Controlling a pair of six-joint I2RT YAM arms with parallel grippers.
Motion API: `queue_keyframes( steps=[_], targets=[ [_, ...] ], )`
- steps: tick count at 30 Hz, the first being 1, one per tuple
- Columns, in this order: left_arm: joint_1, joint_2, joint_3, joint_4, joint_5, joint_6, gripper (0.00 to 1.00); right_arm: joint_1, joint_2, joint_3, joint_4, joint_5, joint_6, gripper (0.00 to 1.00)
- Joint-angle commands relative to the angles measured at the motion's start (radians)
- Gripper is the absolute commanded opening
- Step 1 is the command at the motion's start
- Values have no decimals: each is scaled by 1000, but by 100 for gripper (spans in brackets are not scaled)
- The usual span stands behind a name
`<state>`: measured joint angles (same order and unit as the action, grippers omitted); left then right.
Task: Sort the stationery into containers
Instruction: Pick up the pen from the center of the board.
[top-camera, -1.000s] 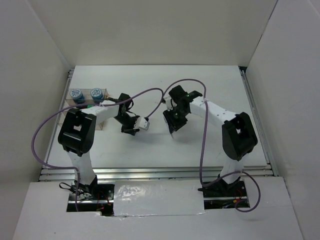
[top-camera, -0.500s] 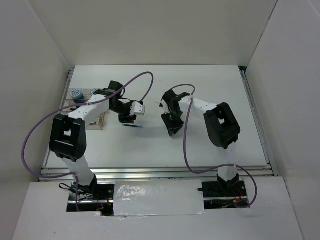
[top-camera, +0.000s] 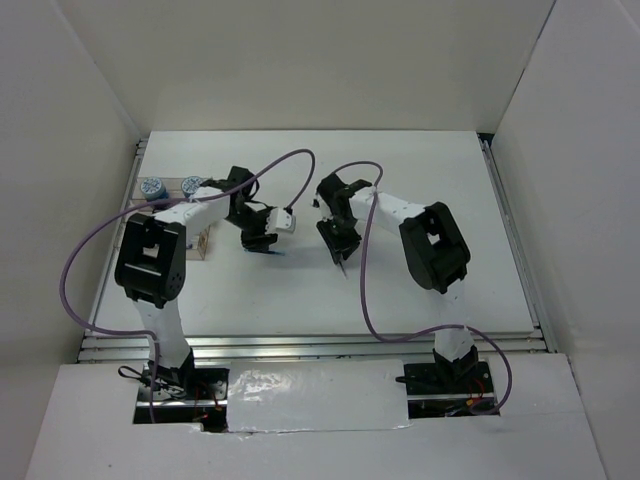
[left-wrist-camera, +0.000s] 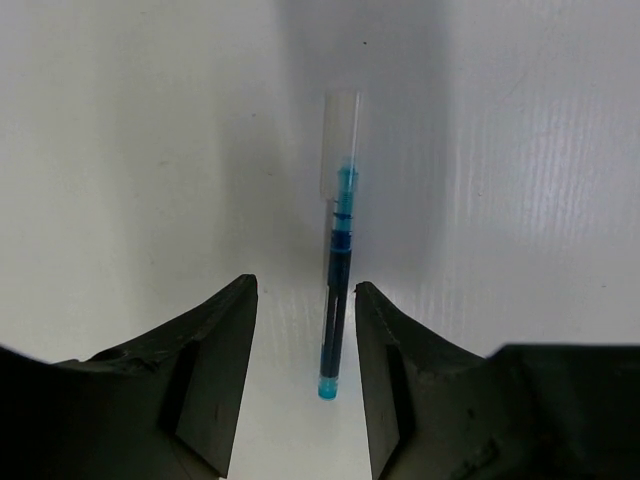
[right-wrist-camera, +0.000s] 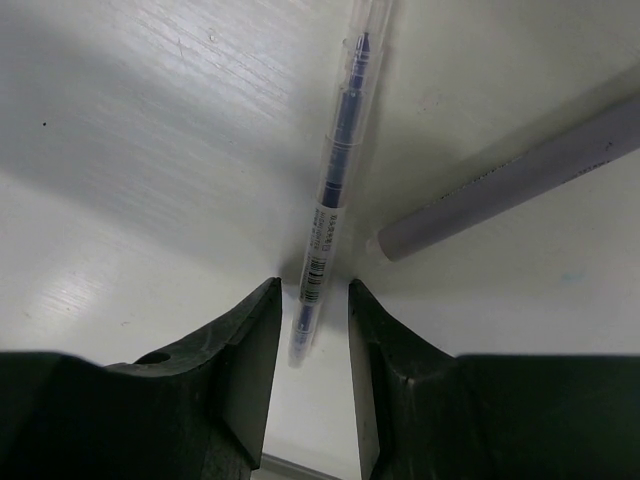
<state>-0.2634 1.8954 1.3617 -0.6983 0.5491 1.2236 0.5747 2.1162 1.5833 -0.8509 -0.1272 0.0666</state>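
Item: my left tool (left-wrist-camera: 303, 300), over the worktop (top-camera: 430, 180) left of centre, pointing down, jaws standing well apart and holding nothing. Item: teal pen (left-wrist-camera: 338, 290), thin, with a clear cap, lying flat on the worktop under that tool. It runs lengthwise through the gap, nearer my right-hand finger (left-wrist-camera: 400, 380), with bare worktop showing between it and the other finger. Item: my right tool (right-wrist-camera: 312, 290), near the middle of the worktop and a little apart from the left one, also pointing down. Its jaws are partly open, a narrower gap than on the left. Item: blue pen (right-wrist-camera: 335, 160), a clear barrel with dark ink and a printed label. Its near end sits between the right tool's fingers with a sliver of space on each side, and I see no grip on it. The rest of it stretches away from the tool across the worktop. Item: grey pen or marker, lying just to the right of the blue pen. Item: two tubs (top-camera: 152, 187), at the far-left edge of the worktop. Item: box (top-camera: 203, 243), clear with tan edges, beside my left arm and partly hidden by it. I cannot tell whether the tubs stand inside it.
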Motion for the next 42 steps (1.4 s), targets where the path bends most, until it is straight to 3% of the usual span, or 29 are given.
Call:
queue_keyframes(
  steps=[1,12,21,26,28,31,36,40,42],
  targets=[
    [-19,1,-24,-7,-15,-1,56,22,24,4,10,46,7,40],
    [-76,27,-95,72,-133,-67,54,30,68,4,0,44,2,31],
    [-105,39,-150,94,-201,-79,38,33,83,-6,-8,37,-10,13],
    [-108,22,-177,65,-207,-73,20,36,76,-25,-10,34,-17,0],
    [-106,4,-177,40,-195,-82,10,39,67,-43,-1,21,-21,0],
    [-88,-106,-161,-13,-132,-114,2,51,30,-66,16,-9,-34,0],
    [6,-260,-83,-134,-29,-119,0,77,-21,-66,32,-23,-47,0],
    [131,-340,28,-291,20,-4,0,93,-71,-59,21,-23,-56,0],
    [214,-361,57,-372,11,121,0,99,-90,-62,13,-40,-56,0]
  ],
)
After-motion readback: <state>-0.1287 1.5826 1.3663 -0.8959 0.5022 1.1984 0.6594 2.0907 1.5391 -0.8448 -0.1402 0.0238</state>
